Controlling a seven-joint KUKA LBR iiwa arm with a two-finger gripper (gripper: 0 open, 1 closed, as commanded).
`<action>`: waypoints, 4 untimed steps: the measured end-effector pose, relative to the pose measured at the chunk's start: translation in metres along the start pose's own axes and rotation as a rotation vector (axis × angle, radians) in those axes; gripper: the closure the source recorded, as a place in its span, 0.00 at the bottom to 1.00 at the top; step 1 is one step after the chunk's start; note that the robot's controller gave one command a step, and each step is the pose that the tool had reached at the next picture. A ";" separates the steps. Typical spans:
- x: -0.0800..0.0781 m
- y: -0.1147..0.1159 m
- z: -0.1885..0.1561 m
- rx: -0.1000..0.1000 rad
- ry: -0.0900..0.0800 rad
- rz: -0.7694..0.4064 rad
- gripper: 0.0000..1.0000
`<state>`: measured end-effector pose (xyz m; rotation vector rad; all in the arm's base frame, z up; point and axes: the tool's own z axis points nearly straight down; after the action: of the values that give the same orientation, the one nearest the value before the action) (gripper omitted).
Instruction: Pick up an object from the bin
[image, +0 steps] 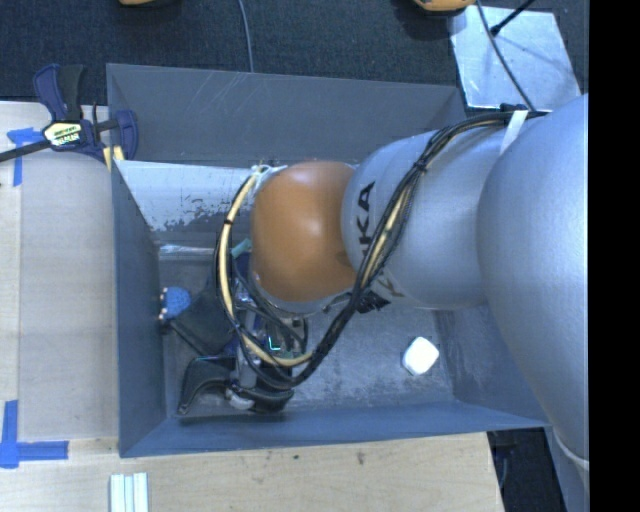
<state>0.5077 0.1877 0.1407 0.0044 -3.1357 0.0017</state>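
Grey bin (300, 120), near-left corner: your tool (255, 390) sits low there, with a black curved thing (200, 383) just beside it toward the view's left. You cannot tell how open the tool is or whether it holds anything.

I saw the grey metal bin (300, 110) lit evenly from above, bright without being harsh. A soft highlight sat on the top of the orange wrist cover (300, 225), and the silver arm (480, 220) gleamed pale along its upper side. Beneath the arm, deep shadow covered the bin's floor toward the lower left corner, darkening the things there. A small white block (420, 356) on the floor stood out brightly in open light.
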 end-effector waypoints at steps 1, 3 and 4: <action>-0.106 -0.011 0.068 -0.005 0.001 0.026 0.00; -0.059 0.056 0.035 -0.003 -0.011 -0.212 0.00; -0.057 0.042 0.063 -0.011 -0.036 -0.047 0.00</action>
<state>0.5639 0.2299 0.0776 0.0785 -3.1709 -0.0155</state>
